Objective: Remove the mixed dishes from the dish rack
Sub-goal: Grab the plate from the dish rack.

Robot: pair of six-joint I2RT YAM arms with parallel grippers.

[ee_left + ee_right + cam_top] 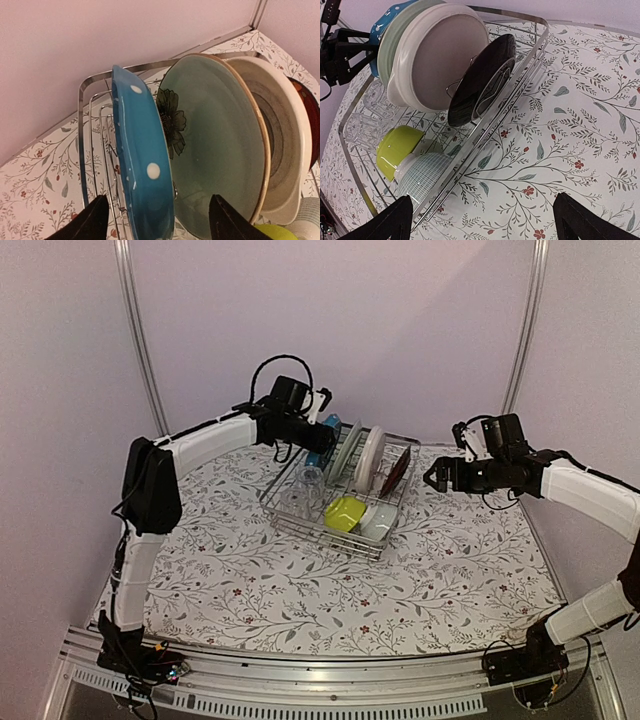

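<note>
The silver wire dish rack (300,525) stands at the table's back middle. Upright in it are a blue dotted plate (140,165), a pale green plate (215,150), a white plate (280,150) and a dark red plate (480,80). A clear glass (362,130), a yellow-green bowl (395,150) and a pale bowl (425,175) lie in its front part. My left gripper (157,225) is open, with its fingers on either side of the blue plate's rim. My right gripper (487,222) is open and empty over the cloth just right of the rack.
A floral tablecloth (300,600) covers the table. Pale walls close in the back and sides, with metal posts (140,340) at the back corners. The rack's far end sits close to the back wall.
</note>
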